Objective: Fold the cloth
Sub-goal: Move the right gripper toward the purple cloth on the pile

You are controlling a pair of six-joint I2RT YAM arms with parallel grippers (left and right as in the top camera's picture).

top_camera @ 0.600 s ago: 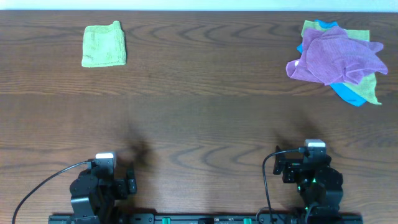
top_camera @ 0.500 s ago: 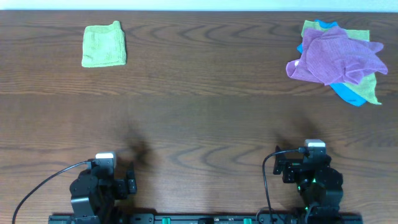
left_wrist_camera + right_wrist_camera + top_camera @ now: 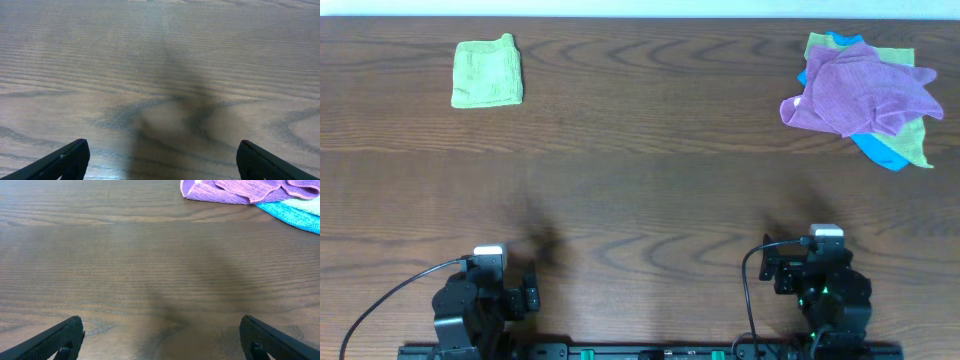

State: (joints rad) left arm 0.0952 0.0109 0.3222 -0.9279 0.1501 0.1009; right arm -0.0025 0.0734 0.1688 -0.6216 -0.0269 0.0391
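Note:
The lilac-purple cloth [image 3: 857,89] lies crumpled at the far right of the table, on top of a blue cloth [image 3: 872,147] and a lime-green cloth [image 3: 912,142]. Its near edge shows at the top of the right wrist view [image 3: 235,190]. My left gripper [image 3: 510,262] is open and empty at the near left edge, over bare wood in the left wrist view [image 3: 161,161]. My right gripper [image 3: 810,262] is open and empty at the near right [image 3: 161,337], far from the cloth.
A folded lime-green cloth [image 3: 488,73] lies at the far left. The dark wood table [image 3: 650,190] spans the view. The blue cloth's edge also shows in the right wrist view [image 3: 295,214].

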